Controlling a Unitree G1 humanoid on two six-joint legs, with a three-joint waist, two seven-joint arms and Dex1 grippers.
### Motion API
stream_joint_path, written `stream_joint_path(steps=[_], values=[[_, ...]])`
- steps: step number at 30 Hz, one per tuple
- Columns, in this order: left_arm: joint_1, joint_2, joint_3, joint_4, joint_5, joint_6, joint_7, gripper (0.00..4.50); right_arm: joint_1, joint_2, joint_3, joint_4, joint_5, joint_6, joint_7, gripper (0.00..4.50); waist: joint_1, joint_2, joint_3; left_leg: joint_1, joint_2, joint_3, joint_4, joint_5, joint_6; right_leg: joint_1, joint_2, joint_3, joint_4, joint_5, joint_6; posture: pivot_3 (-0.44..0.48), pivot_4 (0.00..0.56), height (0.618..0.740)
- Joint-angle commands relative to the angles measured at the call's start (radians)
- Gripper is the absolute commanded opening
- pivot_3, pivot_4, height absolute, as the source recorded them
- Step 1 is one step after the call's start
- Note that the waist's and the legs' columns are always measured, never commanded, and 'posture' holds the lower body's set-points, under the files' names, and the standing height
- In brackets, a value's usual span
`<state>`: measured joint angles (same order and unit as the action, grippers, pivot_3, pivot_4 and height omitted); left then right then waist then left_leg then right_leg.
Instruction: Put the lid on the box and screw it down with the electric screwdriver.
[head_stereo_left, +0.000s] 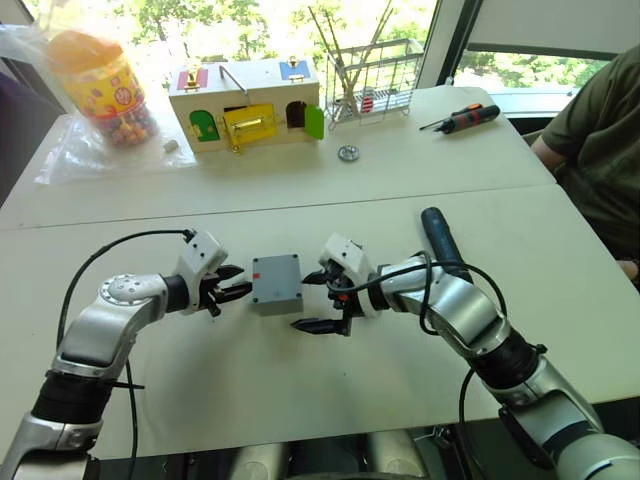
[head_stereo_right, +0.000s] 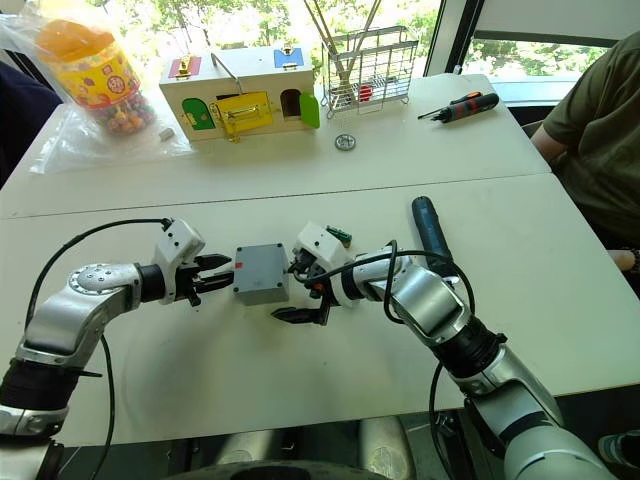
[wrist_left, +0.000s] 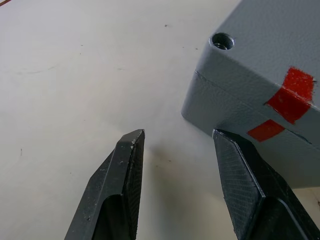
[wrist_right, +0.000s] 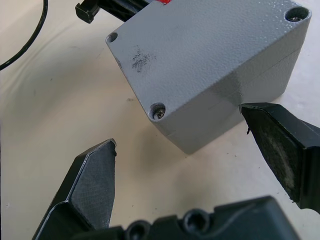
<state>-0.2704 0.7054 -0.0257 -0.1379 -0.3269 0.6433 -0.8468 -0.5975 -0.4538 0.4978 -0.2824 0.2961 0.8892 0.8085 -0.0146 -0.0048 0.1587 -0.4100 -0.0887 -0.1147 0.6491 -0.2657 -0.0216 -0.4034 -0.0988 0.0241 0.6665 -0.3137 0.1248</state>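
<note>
The box stands on the white bench between my two end effectors, and the lid is already sitting on top of it, its seam closed all around as far as I can see. A red mark crosses the seam on the side that faces my left end effector.

My left end effector is released, its two black fingers spread apart; one finger is just beside the wall of the box with the red mark, and I cannot tell if it touches. My right end effector is also released and grasps nothing. Its fingers are wide apart: one fingertip is close against the side of the box, the other is over the bare bench.

In the corner holes of the lid near my right end effector I see metal screw heads.

The electric screwdriver lies on the bench behind my right forearm, well apart from the box and untouched.
</note>
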Motion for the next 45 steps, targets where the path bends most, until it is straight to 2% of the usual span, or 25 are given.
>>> stream_joint_path(steps=[1,8,14,17,19,23,26,30,36,45], values=[[-0.027,-0.004,-0.006,-0.004,0.007,-0.037,-0.012,2.21,-0.005,0.018,-0.035,-0.070,0.021,0.004,-0.007,4.47,0.000,0.000,0.000,0.000,0.000,0.000,0.000,0.000,0.000,0.000,0.000,0.000,0.000,0.000,0.000,0.000,0.150,0.740],[-0.038,-0.003,-0.010,0.002,0.020,-0.048,-0.026,2.21,0.010,0.013,-0.054,-0.107,0.027,0.047,-0.030,4.47,0.000,0.000,0.000,0.000,0.000,0.000,0.000,0.000,0.000,0.000,0.000,0.000,0.000,0.000,0.000,0.000,0.150,0.740],[-0.040,0.126,0.057,-0.054,-0.017,-0.017,-0.117,2.21,0.064,-0.033,-0.299,-0.270,0.168,0.141,-0.048,4.47,0.001,0.000,0.000,0.000,0.000,0.000,0.000,0.000,0.000,0.000,0.000,0.000,0.000,0.000,0.000,0.000,0.150,0.740],[-0.060,0.188,0.100,-0.142,-0.111,0.057,-0.181,2.21,0.117,-0.026,-0.422,-0.304,0.201,0.145,-0.104,4.47,0.003,0.000,0.000,0.000,0.000,-0.001,0.000,0.000,0.000,0.000,0.000,0.000,0.000,0.000,0.000,0.000,0.150,0.740],[-0.075,0.205,0.109,-0.208,-0.175,0.109,-0.202,2.21,0.176,-0.047,-0.451,-0.306,0.199,0.118,-0.114,4.47,0.005,0.000,0.000,0.000,0.000,-0.001,0.000,0.000,0.000,0.001,-0.001,0.000,-0.001,0.000,0.000,0.000,0.150,0.740],[-0.105,0.210,0.070,-0.298,-0.228,0.161,-0.212,2.21,0.288,-0.073,-0.436,-0.278,0.151,0.020,-0.133,4.47,0.001,0.000,0.000,0.000,0.000,0.000,0.000,0.000,0.001,0.001,-0.001,0.001,-0.001,0.000,0.000,0.000,0.150,0.740],[-0.133,0.174,0.020,-0.315,-0.230,0.167,-0.191,2.21,0.338,-0.064,-0.399,-0.253,0.108,-0.056,-0.158,4.47,-0.003,0.000,0.000,0.000,0.000,0.000,0.000,0.000,0.000,0.001,0.000,0.001,0.000,0.000,0.000,0.000,0.150,0.740],[-0.134,0.149,-0.052,-0.340,-0.210,0.150,-0.186,2.21,0.379,-0.050,-0.364,-0.248,0.084,-0.109,-0.176,3.39,-0.002,0.000,0.000,0.000,0.000,0.001,0.000,0.000,0.000,0.001,0.001,0.001,0.001,0.000,0.000,0.000,0.150,0.740],[-0.137,0.144,-0.117,-0.347,-0.170,0.118,-0.178,2.21,0.401,-0.032,-0.308,-0.214,0.030,-0.166,-0.210,3.39,0.003,0.000,0.000,0.000,0.000,0.001,0.001,0.000,0.000,0.002,0.001,0.001,0.000,0.000,0.000,0.000,0.150,0.740],[-0.118,0.149,-0.108,-0.328,-0.159,0.105,-0.176,2.21,0.401,-0.009,-0.300,-0.165,0.001,-0.212,-0.237,3.39,0.002,0.000,0.000,0.000,0.000,0.001,0.001,0.000,0.000,0.001,0.002,0.001,0.000,0.000,0.000,0.000,0.150,0.740]])
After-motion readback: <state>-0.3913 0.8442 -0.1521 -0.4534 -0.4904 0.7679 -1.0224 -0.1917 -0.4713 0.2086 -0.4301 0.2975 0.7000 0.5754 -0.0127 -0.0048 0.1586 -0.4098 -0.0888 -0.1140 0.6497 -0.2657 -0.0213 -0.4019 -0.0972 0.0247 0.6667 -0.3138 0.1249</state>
